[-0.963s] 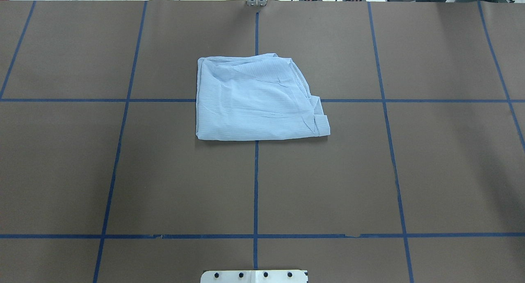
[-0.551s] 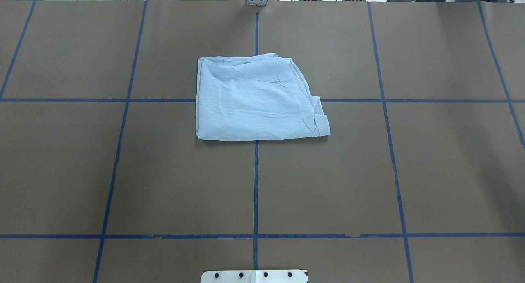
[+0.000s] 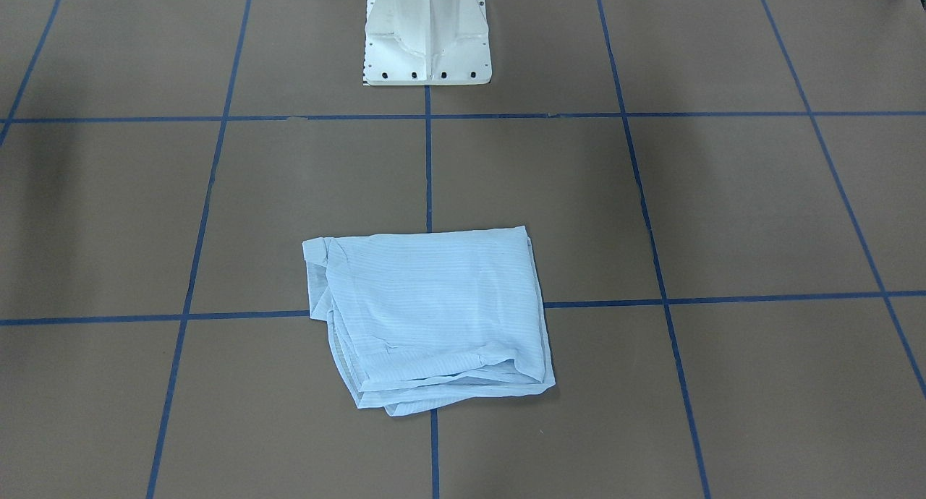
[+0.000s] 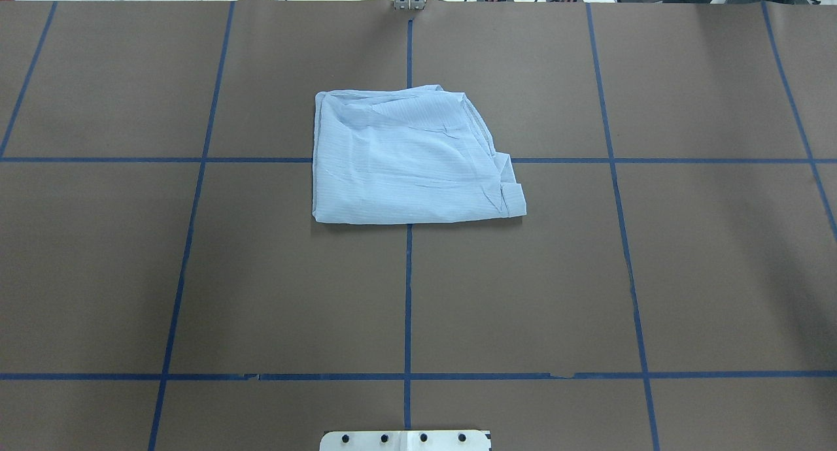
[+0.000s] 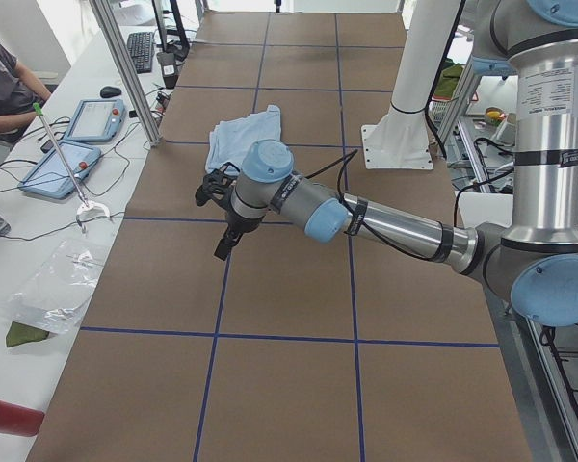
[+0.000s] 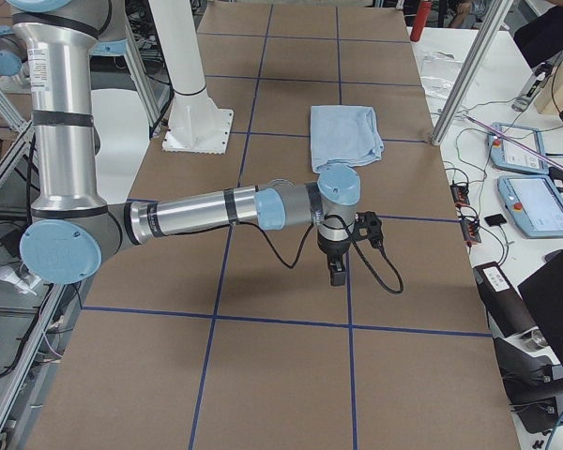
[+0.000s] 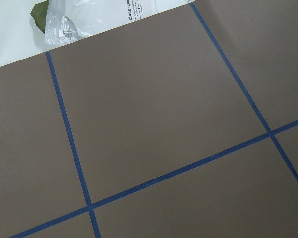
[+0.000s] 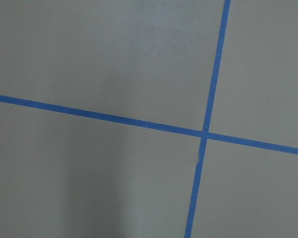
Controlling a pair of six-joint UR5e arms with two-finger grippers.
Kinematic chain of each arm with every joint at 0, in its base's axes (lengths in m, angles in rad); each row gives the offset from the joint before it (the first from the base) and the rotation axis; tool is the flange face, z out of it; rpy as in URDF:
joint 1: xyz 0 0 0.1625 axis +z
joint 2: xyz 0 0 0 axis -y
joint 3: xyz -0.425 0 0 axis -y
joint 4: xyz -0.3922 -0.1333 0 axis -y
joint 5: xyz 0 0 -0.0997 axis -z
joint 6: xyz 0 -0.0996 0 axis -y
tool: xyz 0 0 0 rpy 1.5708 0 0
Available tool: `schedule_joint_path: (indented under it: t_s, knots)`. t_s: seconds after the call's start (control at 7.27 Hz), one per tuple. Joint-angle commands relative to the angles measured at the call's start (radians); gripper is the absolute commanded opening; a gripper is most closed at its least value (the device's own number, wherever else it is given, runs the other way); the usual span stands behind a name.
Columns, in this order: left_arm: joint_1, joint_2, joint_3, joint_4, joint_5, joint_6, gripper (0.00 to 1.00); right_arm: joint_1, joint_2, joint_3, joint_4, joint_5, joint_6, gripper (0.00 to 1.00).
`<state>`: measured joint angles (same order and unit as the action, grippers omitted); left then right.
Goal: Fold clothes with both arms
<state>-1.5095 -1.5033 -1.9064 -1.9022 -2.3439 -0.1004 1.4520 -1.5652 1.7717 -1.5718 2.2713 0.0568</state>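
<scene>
Folded pale-blue striped shirt [image 4: 409, 163] mid-frame stayed unchanged; left fingers [image 5: 223, 244] and right fingers [image 6: 337, 273] hung clear, too small to tell their opening; task judged complete.

the pale blue shirt [image 4: 412, 163] lies folded in a flat, wrinkly square in the middle of the table [image 4: 719, 274]. the left arm [image 5: 395, 226] and the right arm [image 6: 202, 211] reach out high, well apart from it.

Left claw [image 5: 223, 250] too small to tell its opening, right claw [image 6: 337, 276] likewise, white pedestal [image 3: 427, 43] cut off at top edge
</scene>
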Motion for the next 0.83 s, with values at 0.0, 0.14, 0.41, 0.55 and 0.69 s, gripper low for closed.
schedule_joint_path:
  t_s: [0.0,0.14,0.41,0.55,0.69]
  knots:
    - [0.0,0.0,0.003,-0.001,0.005,-0.001,1.0,-0.002,0.001,0.0,-0.001,-0.012,0.0,1.0]
    - [0.002,0.0,0.015,-0.003,0.005,-0.001,1.0,-0.004,-0.001,0.0,-0.001,-0.012,0.0,1.0]
    - [0.002,-0.003,0.044,-0.006,0.012,0.001,1.0,-0.013,-0.001,-0.009,-0.001,-0.012,0.003,1.0]
    - [0.002,-0.011,0.055,-0.008,0.04,0.001,1.0,-0.018,-0.001,-0.008,-0.001,-0.012,0.008,1.0]
    - [0.002,-0.011,0.05,-0.008,0.043,0.001,1.0,-0.018,-0.004,-0.009,-0.001,-0.012,0.009,1.0]
